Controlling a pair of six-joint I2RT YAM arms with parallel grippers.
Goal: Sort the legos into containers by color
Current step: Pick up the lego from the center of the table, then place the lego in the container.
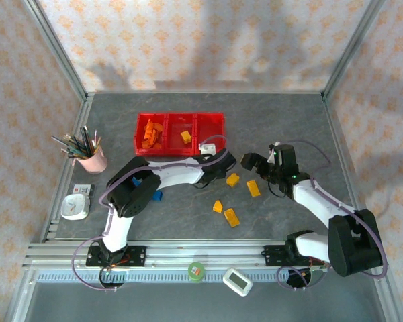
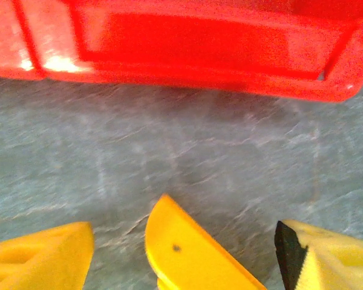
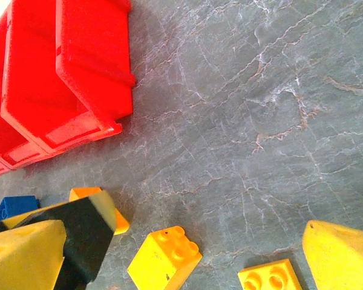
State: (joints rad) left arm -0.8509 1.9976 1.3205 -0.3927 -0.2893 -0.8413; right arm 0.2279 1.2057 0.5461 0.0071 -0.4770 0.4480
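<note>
Legos [image 1: 253, 188] of yellow plastic lie unsorted five o'clock of the red plastic three-bin tray [image 1: 168, 151]; I see left gripper [image 2: 181, 232] and right gripper [image 3: 206, 214] agape.

containers [image 1: 188, 115] red | legos [image 1: 231, 217] yellow, orange, blue | table [image 1: 289, 127] grey, veined | cup [image 1: 94, 161] pink

A grey stone-patterned table [image 1: 282, 127] is walled on three sides by cream wallpaper [image 1: 208, 40] with orange motifs. At its left edge stands a pink cup [image 1: 93, 161] full of pencils and brushes [image 1: 77, 142] leaning leftward. Just in front of the cup lies a small flat packet [image 1: 84, 190], and beside that sits a white round timer [image 1: 74, 206]. On the metal rail [image 1: 188, 253] along the near edge rest a green roll of tape [image 1: 197, 271] and a white gadget [image 1: 237, 282] with a pale screen.
</note>
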